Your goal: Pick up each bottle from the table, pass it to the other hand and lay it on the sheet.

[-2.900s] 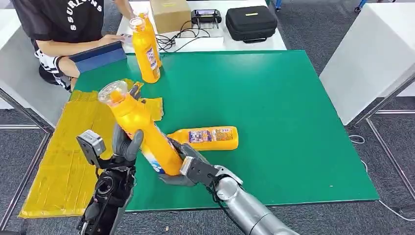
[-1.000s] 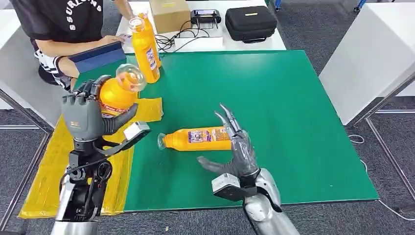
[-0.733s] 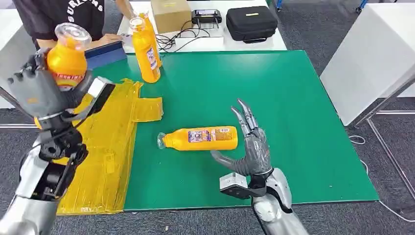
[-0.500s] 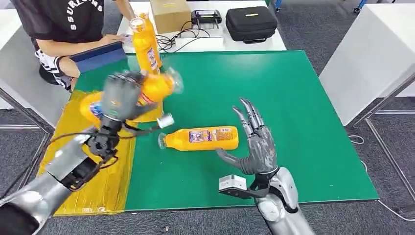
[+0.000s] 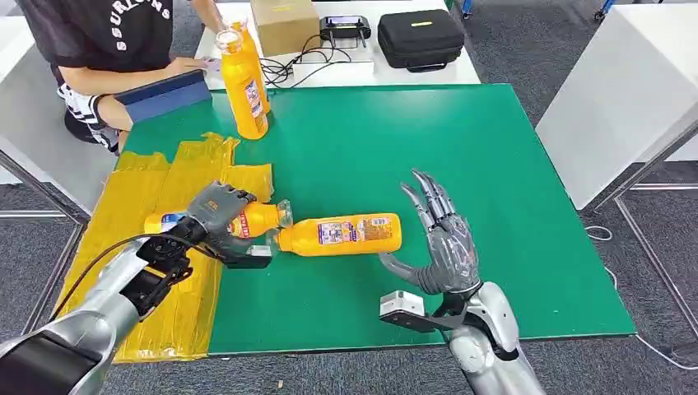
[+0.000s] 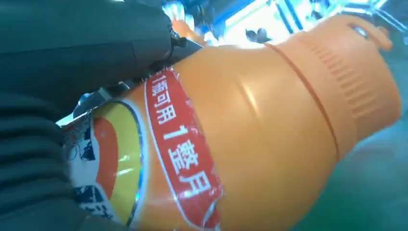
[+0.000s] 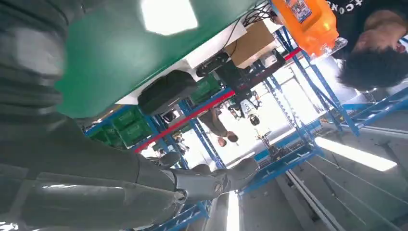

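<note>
Now the left hand (image 5: 216,212) grips an orange bottle (image 5: 247,220) lying across the yellow sheet (image 5: 144,216) edge, while the right hand (image 5: 444,239) hovers empty, fingers spread

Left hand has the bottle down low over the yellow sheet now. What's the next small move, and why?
Probably open the left hand and let go. The bottle it holds lies on its side, base end over the yellow sheet, cap end at the sheet's edge, close to the bottle lying on the green mat. I can't tell whether it fully rests yet, so release gently.
</note>
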Controlling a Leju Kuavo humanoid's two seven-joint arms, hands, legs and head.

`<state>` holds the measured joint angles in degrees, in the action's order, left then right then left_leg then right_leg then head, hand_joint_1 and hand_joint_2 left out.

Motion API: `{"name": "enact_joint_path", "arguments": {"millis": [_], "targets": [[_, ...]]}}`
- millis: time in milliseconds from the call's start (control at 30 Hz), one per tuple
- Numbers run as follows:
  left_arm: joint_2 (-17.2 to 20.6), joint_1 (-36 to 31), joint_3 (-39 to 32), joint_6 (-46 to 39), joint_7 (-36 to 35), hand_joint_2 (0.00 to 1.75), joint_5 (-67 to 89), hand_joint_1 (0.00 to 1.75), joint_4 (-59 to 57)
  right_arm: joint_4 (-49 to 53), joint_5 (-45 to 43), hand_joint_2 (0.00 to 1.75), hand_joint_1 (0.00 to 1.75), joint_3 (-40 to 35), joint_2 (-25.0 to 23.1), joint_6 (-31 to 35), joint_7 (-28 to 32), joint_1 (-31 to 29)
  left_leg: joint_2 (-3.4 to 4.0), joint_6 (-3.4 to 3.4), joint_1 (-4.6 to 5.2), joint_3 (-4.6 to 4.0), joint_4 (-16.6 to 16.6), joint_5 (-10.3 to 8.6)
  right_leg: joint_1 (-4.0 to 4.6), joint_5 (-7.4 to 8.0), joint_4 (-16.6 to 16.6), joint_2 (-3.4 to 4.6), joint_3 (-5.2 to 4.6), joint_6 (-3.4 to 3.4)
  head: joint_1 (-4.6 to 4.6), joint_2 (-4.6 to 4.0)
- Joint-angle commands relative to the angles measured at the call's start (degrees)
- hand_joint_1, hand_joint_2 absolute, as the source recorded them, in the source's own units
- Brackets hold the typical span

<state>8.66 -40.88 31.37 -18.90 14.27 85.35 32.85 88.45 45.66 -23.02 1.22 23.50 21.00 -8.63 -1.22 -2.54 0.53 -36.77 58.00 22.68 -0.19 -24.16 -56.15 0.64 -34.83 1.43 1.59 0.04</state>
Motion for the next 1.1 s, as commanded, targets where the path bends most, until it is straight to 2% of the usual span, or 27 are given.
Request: {"name": "enact_joint_path", "arguments": {"millis": [33,200,233,267,333,367,433,600,633,733,767,833,933,1000,1100], "targets": [[-0.21,-2.57,-2.61,2.00,-6.51,1.75,4.65,1.75,-9.06,-4.70,0.52,1.75,0.00,-0.17,1.13,-1.07,-0.79,-2.74,0.11,0.11,-0.05,0.17,-0.01,0.07,0.05,-0.04,0.06,0.03,0.20,0.00,0.00,0.00],[-0.32,-2.74,-2.48,2.09,-6.99,1.75,4.65,1.75,-9.21,-4.86,0.68,1.75,0.00,-0.16,1.14,-1.09,-0.90,-2.78,0.07,0.12,-0.05,0.17,-0.01,0.08,0.06,-0.06,0.05,0.01,0.22,-0.01,-0.02,0.00],[-0.06,-3.29,-0.61,1.92,-10.32,1.75,4.65,0.21,-9.65,-5.08,1.51,1.75,0.00,-0.10,1.08,-1.28,-1.73,-2.83,0.15,0.25,-0.07,0.53,0.01,0.25,0.09,-0.21,0.06,-0.01,0.61,-0.02,0.00,0.00],[0.19,-3.86,1.12,0.85,-13.02,1.75,4.65,0.00,-10.05,-5.55,2.77,1.75,0.00,-0.07,0.99,-1.38,-2.67,-2.96,0.03,0.13,-0.05,0.15,0.00,0.08,0.06,-0.07,0.04,-0.02,0.22,-0.01,0.00,-0.02],[0.35,-4.30,4.02,0.44,-17.78,1.75,4.65,0.00,-11.08,-6.60,5.98,1.75,0.00,-0.16,0.80,-1.82,-4.94,-3.46,0.00,0.12,-0.06,0.11,0.01,0.07,0.08,-0.06,0.04,-0.04,0.20,-0.01,0.00,-0.02],[0.35,-4.30,4.02,0.44,-17.78,1.75,4.65,0.00,-11.08,-6.60,5.98,1.75,0.00,-0.16,0.80,-1.82,-4.94,-3.46,0.06,0.18,-0.08,0.26,0.03,0.14,0.09,-0.12,0.04,-0.03,0.35,-0.02,0.00,0.00],[0.41,-4.11,5.77,-0.82,-21.42,1.75,4.65,0.00,-11.14,-8.93,10.78,1.75,0.00,-1.06,1.04,-4.41,-8.52,-4.82,0.08,0.19,-0.06,0.31,0.02,0.15,0.08,-0.12,0.03,-0.02,0.38,-0.03,0.00,0.00],[0.26,-4.06,6.09,-1.20,-22.29,1.75,4.65,0.00,-11.23,-9.51,12.26,1.75,0.00,-1.44,1.32,-5.44,-9.71,-5.13,0.01,0.11,-0.05,0.10,-0.01,0.05,0.05,-0.03,0.05,-0.02,0.17,-0.01,-0.02,-0.02],[0.26,-4.06,6.09,-1.20,-22.29,1.75,4.65,0.00,-11.23,-9.51,12.26,1.75,0.00,-1.44,1.32,-5.44,-9.71,-5.13,0.05,0.17,-0.05,0.28,-0.01,0.11,0.06,-0.10,0.05,-0.04,0.35,-0.02,0.00,0.00],[0.72,-4.33,10.29,-0.29,-27.18,1.75,4.65,0.00,-11.58,-11.41,22.57,1.75,0.00,-2.73,3.30,-9.39,-15.82,-6.60,0.07,0.15,-0.07,0.21,0.01,0.11,0.07,-0.08,0.05,-0.02,0.29,-0.01,-0.02,-0.02],[0.77,-4.05,10.13,-0.73,-27.87,0.00,4.65,0.00,-11.30,-11.73,23.86,1.75,0.00,-2.38,3.76,-9.88,-16.61,-6.78,0.05,0.12,-0.05,0.13,-0.01,0.07,0.06,-0.04,0.05,-0.01,0.20,0.00,0.00,0.00],[0.73,-3.69,10.36,-1.93,-29.72,0.00,4.65,0.00,-10.72,-11.53,25.35,1.75,0.00,-1.34,4.86,-11.46,-17.41,-6.67,0.01,0.11,-0.04,0.14,-0.02,0.05,0.04,-0.05,0.06,-0.05,0.22,0.00,0.00,0.00],[-0.36,-2.01,6.84,-4.23,-29.80,0.00,4.65,0.00,-7.65,-11.79,28.65,1.75,0.00,0.81,6.78,-15.43,-18.25,-6.62,0.00,0.16,-0.05,0.29,0.00,0.12,0.06,-0.12,0.07,-0.11,0.40,0.01,0.00,-0.02],[-1.28,-0.68,3.93,-5.83,-28.42,0.00,4.65,0.00,-4.92,-13.95,29.17,1.75,0.00,1.57,7.18,-16.27,-17.86,-7.60,-0.07,0.13,-0.03,0.25,-0.02,0.10,0.04,-0.11,0.08,-0.15,0.37,0.02,-0.02,-0.02],[-1.52,-0.53,4.19,-5.12,-28.78,0.00,4.65,0.00,-4.11,-15.02,29.22,1.75,0.00,1.78,7.24,-16.26,-17.31,-8.11,-0.10,0.11,0.01,0.21,-0.02,0.08,0.03,-0.09,0.08,-0.17,0.33,0.02,0.00,0.00]]}}
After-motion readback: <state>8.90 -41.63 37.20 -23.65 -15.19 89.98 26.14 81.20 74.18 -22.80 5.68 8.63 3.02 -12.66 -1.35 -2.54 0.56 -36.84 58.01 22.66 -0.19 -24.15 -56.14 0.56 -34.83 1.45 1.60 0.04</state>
